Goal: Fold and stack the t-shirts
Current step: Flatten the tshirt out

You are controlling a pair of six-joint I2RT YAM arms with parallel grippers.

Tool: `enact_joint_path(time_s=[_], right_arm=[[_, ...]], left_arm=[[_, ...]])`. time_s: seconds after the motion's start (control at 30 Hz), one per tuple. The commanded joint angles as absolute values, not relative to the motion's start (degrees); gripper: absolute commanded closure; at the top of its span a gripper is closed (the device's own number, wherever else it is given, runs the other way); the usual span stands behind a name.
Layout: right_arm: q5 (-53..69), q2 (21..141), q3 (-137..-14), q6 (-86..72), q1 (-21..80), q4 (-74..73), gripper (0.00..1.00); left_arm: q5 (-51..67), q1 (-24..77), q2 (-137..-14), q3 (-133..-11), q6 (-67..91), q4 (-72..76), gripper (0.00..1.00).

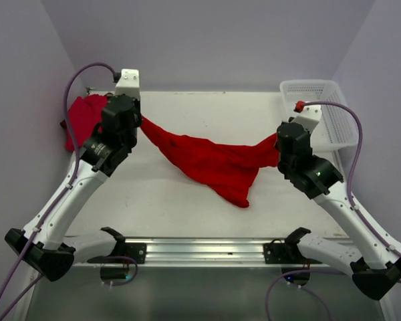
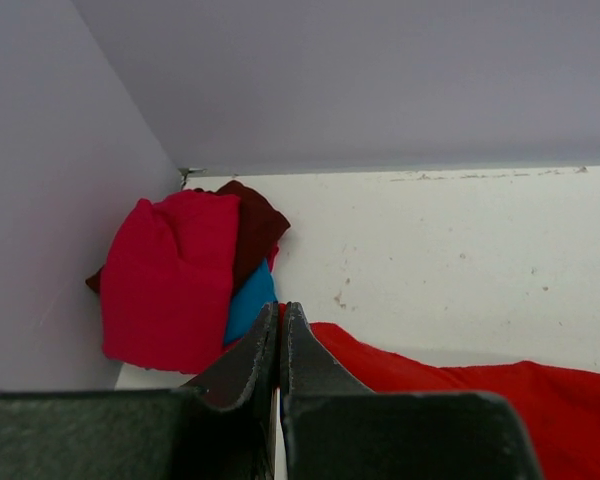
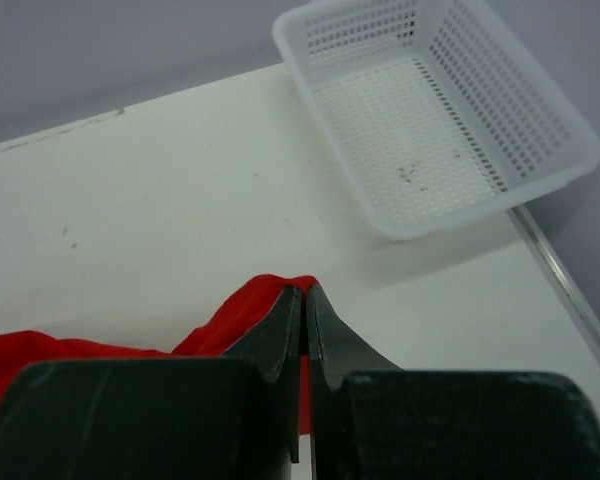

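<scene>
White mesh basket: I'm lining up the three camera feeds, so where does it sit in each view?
Top external: the white mesh basket is at the upper right.
Left wrist: not in view.
Right wrist: upper right.
Shared landmark: the bright red t-shirt, across the centre from above, lower right in the left wrist view, lower left in the right wrist view.

**Top external:** high, behind arm bases, facing down and forward; whole table [image 1: 154, 200] in frame, far wall at top.
**Left wrist:** close, low, sighting along left gripper [image 2: 280, 308] toward far-left corner; folded pile [image 2: 175, 285] ahead.
**Right wrist:** close, low, sighting along right gripper [image 3: 306, 290] toward far-right corner; basket [image 3: 450, 110] ahead.
**Overlap:** red shirt [image 1: 214, 164] appears in all three views; pile and basket each appear in overhead plus one wrist view.
</scene>
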State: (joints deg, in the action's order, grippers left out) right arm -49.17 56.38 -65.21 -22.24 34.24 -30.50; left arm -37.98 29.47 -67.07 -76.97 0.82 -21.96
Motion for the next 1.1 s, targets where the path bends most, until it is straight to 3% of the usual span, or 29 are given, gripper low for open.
enact_joint_path(time_s=[0.0, 0.3, 0.47, 0.93, 1.07], right_arm=[[-60.81, 55.73, -66.8, -22.93, 34.37, -32.6, 1.0], [-69.61, 49.84, -63.98, -23.12, 34.36, -29.88, 1.0], [-71.1, 48.52, -64.95, -22.68, 34.37, -30.24, 1.0], [-73.57, 38.68, -63.29, -9.58, 34.37, -17.15, 1.0], [-73.12, 43.67, -64.68, -10.19, 34.28, -19.24, 1.0]], left_arm=[[-43.14, 29.88, -63.73, -78.57, 0.26, -19.51, 1.0], [-51.95, 31.02, -54.23, -80.24, -9.66, -10.82, 1.0], [-49.57, 31.82, -49.83, -82.6, -13.09, -6.33, 1.0], [-32.96, 31.64, -50.45, -97.99, -7.12, -16.0, 1.0], [-34.36, 31.73, -52.03, -97.48, -8.17, -15.82, 1.0]])
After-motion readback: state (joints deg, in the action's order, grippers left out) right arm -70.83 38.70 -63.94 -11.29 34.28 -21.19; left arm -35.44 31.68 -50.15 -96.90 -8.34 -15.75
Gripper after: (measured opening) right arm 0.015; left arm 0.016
